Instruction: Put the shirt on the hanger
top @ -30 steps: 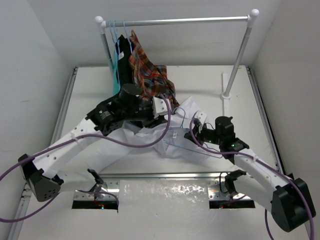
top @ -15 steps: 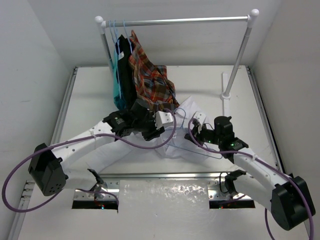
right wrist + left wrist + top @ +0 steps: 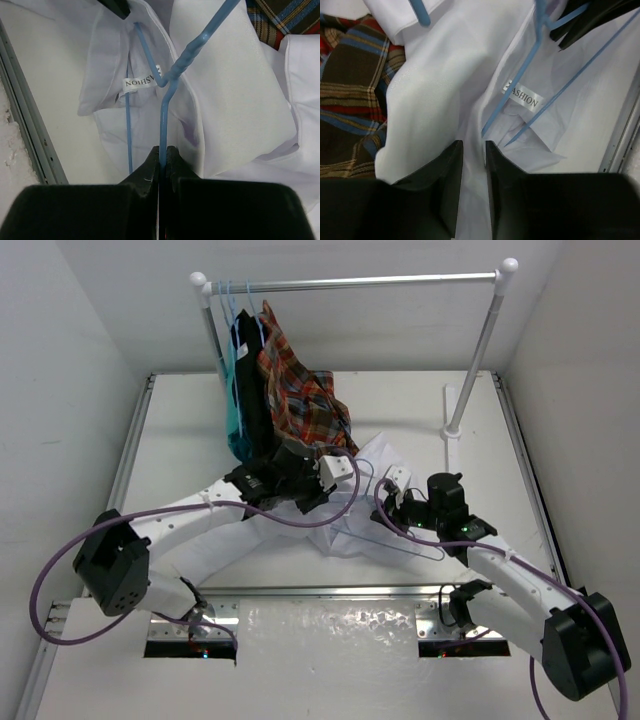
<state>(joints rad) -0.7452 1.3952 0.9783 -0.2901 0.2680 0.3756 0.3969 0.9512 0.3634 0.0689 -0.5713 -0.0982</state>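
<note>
The white shirt [image 3: 350, 525] lies crumpled on the table between both arms, its collar label showing [image 3: 522, 99]. The light-blue wire hanger [image 3: 410, 540] lies on it, with its wires reaching into the collar opening [image 3: 570, 82]. My right gripper [image 3: 161, 149] is shut on the hanger's wire [image 3: 162, 120] just below the twisted neck. It sits over the right part of the shirt [image 3: 392, 502]. My left gripper [image 3: 474, 145] hovers low over the shirt [image 3: 450, 75] near the collar. Its jaws stand narrowly open with a ridge of white cloth between them. From above it shows at the shirt's upper left [image 3: 332, 495].
A red-orange plaid shirt [image 3: 300, 390] and black and teal garments [image 3: 240, 390] hang on the left of the rail [image 3: 370, 282], and the plaid hem reaches the table beside the white shirt [image 3: 350, 100]. The rack's right post [image 3: 470, 370] stands at the back right. A metal strip [image 3: 330, 592] runs along the near edge.
My left arm has stretched out, bringing its gripper down onto the shirt by the collar, and its jaws have narrowed. The right arm and hanger have stayed put.
</note>
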